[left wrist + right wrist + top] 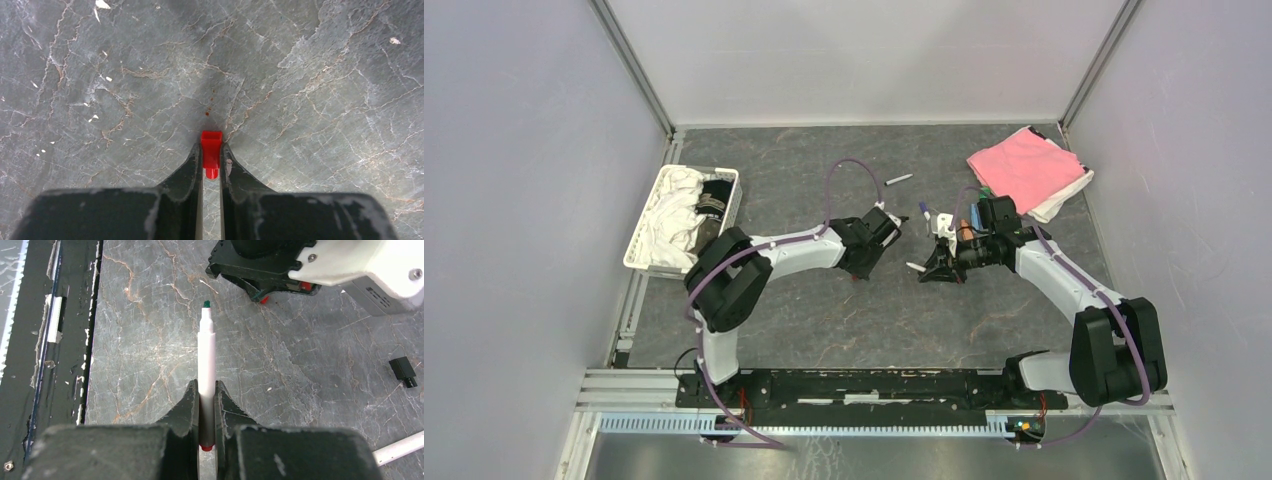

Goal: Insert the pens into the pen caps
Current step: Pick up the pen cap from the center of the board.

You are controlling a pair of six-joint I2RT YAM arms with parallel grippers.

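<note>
In the left wrist view, the left gripper (pixel 211 159) sits at the lower centre of the frame, its two black fingers drawn in tight on a small red plastic pen cap (pixel 211 141). The cap's squared end juts past the fingertips above the grey marbled table (pixel 100 75). In the right wrist view, the right gripper (pixel 206 390) is clamped on a thin white-barrelled pen (pixel 206 350). The pen runs straight up the middle of the frame, and its dark green tip points toward the left arm's black wrist housing at the top. At the right edge of that view a tiny black plastic cap (pixel 403 371) lies on the table, and the end of a second white pen (pixel 400 450) shows in the lower right corner. From above, the two grippers face each other near the centre of the frame, close but apart. A folded pink cloth (pixel 1022 165) lies at the upper right, and a white slatted basket (pixel 646 240) holding white fabric stands at the left.
</note>
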